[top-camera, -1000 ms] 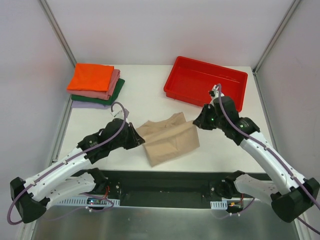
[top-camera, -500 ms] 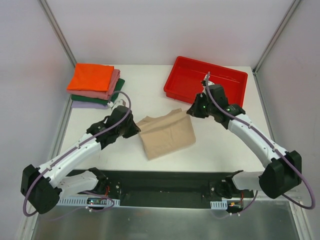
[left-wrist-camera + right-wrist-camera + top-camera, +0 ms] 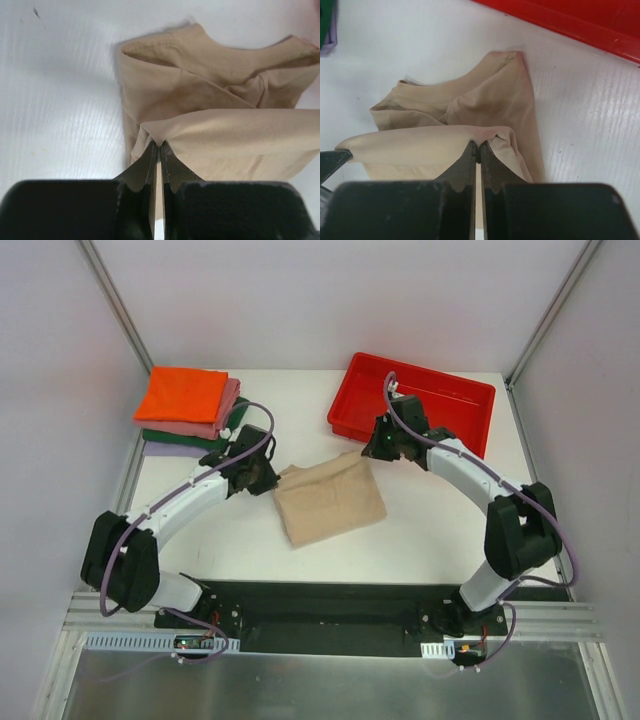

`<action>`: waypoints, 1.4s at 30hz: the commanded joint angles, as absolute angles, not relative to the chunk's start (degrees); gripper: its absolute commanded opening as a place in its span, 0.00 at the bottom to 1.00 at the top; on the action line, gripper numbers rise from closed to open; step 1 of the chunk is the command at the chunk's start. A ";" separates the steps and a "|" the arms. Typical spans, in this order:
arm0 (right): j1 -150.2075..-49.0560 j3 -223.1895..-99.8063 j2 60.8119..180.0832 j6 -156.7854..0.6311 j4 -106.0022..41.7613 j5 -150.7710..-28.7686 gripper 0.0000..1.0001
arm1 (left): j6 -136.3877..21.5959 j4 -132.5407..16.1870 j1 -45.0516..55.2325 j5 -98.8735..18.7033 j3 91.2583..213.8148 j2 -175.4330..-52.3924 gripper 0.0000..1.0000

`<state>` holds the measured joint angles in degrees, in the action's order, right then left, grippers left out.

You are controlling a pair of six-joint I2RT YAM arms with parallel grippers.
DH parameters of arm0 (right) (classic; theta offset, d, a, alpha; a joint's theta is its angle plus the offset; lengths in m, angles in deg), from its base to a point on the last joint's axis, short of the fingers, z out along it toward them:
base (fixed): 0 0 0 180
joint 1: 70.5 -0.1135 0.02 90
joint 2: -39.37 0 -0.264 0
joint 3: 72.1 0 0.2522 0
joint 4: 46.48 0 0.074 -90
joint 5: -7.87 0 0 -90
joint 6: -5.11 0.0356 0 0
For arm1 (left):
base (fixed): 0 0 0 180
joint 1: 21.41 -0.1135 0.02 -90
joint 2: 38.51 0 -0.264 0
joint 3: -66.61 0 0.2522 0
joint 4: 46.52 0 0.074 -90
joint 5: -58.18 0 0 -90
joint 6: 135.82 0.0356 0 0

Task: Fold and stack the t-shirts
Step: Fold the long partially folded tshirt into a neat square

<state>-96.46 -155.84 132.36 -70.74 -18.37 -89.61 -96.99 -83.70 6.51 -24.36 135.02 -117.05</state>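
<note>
The beige t-shirt (image 3: 330, 502) lies partly folded in the middle of the table. My left gripper (image 3: 268, 478) is shut on its left edge; in the left wrist view the fingertips (image 3: 160, 145) pinch a lifted fold of the beige cloth (image 3: 225, 135). My right gripper (image 3: 372, 448) is shut on its far right corner; in the right wrist view the tips (image 3: 478, 145) pinch the cloth (image 3: 430, 140). Both hold the same fold stretched above the lower layer. A stack of folded shirts, orange (image 3: 182, 393) on top, then pink, dark green and lavender, sits at the far left.
A red plastic tray (image 3: 470, 390) stands at the far right, close behind my right gripper; its rim shows in the right wrist view (image 3: 560, 25). White walls and metal posts enclose the table. The arm bases sit along the near edge.
Both grippers have moved away from me towards the table's far side, carrying the shirt's near edge over itself. The beige shirt now looks shorter and sits farther back.
</note>
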 commanded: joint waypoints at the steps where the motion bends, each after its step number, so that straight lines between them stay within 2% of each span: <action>1: -95.64 -159.51 135.07 -71.62 -22.60 -86.70 0.01 | -95.48 -85.42 4.17 -23.12 138.28 -120.67 0.00; 4: -95.64 -160.66 137.18 -71.62 -23.22 -86.17 0.04 | -94.43 -85.07 3.29 -24.09 139.69 -123.57 0.00; 6: -95.64 -161.36 138.59 -71.71 -23.14 -85.65 0.09 | -93.46 -85.07 2.76 -25.23 140.74 -125.51 0.05; 10: -95.64 -163.03 139.91 -72.06 -22.53 -86.96 0.32 | -92.75 -85.06 2.41 -25.50 141.63 -125.43 0.41; 13: -95.82 -164.61 139.92 -72.94 -19.02 -89.24 0.54 | -92.75 -85.07 2.41 -24.79 140.67 -121.41 0.68; 15: -96.43 -163.74 138.34 -73.73 -16.90 -89.25 0.65 | -93.01 -84.98 2.41 -25.58 138.65 -117.72 0.80; 17: -97.39 -160.85 134.74 -74.08 -16.98 -88.72 0.84 | -92.84 -84.63 2.58 -27.50 136.63 -114.46 0.96; 18: -97.75 -158.83 132.64 -74.17 -17.16 -89.07 0.96 | -92.23 -83.58 2.67 -29.17 135.57 -113.31 0.99; 22: -98.89 -151.09 127.00 -72.42 -22.33 -94.33 0.96 | -87.93 -77.08 4.07 -42.51 133.54 -112.68 0.99; 25: -98.98 -147.83 127.16 -70.22 -26.81 -98.90 0.96 | -85.81 -73.91 5.75 -46.32 135.12 -116.19 0.99; 29: -98.89 -150.80 132.51 -69.07 -29.72 -102.51 0.96 | -87.04 -72.85 5.58 -42.55 137.49 -122.60 0.99; 37: -98.81 -159.25 143.86 -71.00 -32.45 -98.04 0.96 | -87.83 -72.67 4.87 -32.89 141.62 -131.49 0.99; 42: -98.63 -162.85 149.66 -71.97 -34.56 -97.77 0.96 | -86.34 -72.67 4.34 -32.18 144.26 -135.62 0.99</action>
<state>-98.89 -158.51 146.72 -70.63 -30.80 -98.66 -88.25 -74.00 5.16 -35.53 140.70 -133.05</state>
